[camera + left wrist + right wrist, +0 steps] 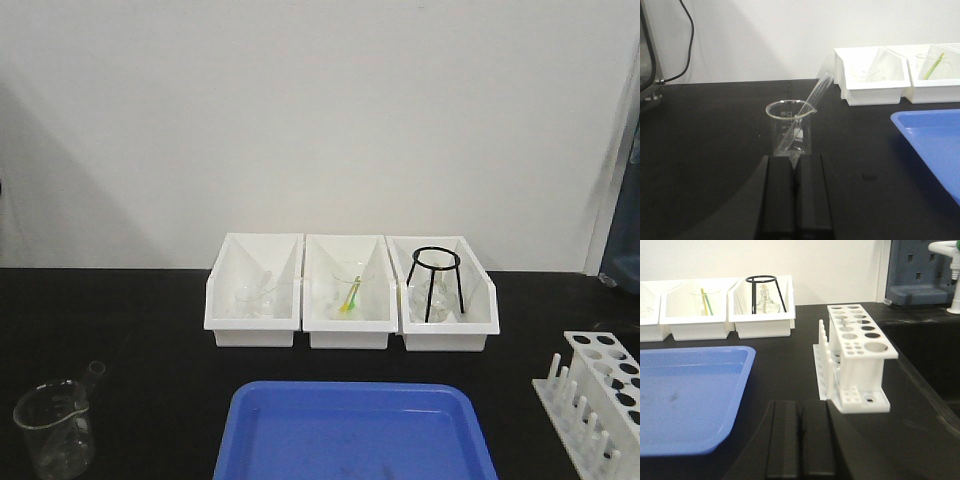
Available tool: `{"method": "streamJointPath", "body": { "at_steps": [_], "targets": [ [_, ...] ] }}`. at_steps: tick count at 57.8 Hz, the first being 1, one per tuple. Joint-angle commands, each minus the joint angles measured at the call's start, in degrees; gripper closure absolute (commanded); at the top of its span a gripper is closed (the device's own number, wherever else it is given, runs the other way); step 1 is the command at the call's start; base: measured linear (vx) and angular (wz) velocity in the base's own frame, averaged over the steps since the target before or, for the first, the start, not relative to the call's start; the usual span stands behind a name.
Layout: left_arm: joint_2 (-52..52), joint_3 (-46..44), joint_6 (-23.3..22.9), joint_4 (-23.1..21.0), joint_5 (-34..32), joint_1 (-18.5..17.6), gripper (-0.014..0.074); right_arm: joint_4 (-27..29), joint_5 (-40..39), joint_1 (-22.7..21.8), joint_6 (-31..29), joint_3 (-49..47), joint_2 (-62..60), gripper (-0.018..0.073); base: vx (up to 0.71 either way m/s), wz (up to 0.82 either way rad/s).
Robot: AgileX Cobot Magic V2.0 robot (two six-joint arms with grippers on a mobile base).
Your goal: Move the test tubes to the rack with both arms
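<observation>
One clear test tube [815, 95] leans in a squat glass beaker [790, 127], its open mouth pointing up and right past the rim. My left gripper [795, 161] is shut and empty, low over the black table just in front of the beaker. In the front view the beaker [55, 428] stands at the near left, with the tube's mouth [97, 369] above it. The white rack [858, 352] stands empty at the right, pegs on its left side. My right gripper [800, 406] is shut and empty, in front of the rack and a little to its left. Neither gripper shows in the front view, where the rack [600, 395] is at the near right.
A blue tray [355, 430] lies at the near centre between beaker and rack. Three white bins [348, 325] line the back: glassware on the left, a yellow-green stick [350, 294] in the middle, a black tripod [433, 280] over a flask on the right. A blue unit [920, 270] stands behind the rack.
</observation>
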Motion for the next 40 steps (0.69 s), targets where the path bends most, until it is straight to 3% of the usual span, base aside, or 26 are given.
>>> {"method": "streamJointPath", "body": {
  "at_steps": [1, 40],
  "targets": [
    [-1.17, 1.53, -0.39, -0.38, -5.03, 0.13, 0.0611, -0.76, -4.48, -0.11, 0.08, 0.62, -0.44, 0.0566, 0.29, 0.01],
    [-1.17, 1.53, -0.39, -0.38, -5.03, 0.13, 0.0611, -0.76, -4.32, -0.11, 0.08, 0.62, -0.44, 0.0566, 0.15, -0.02]
  ]
}}
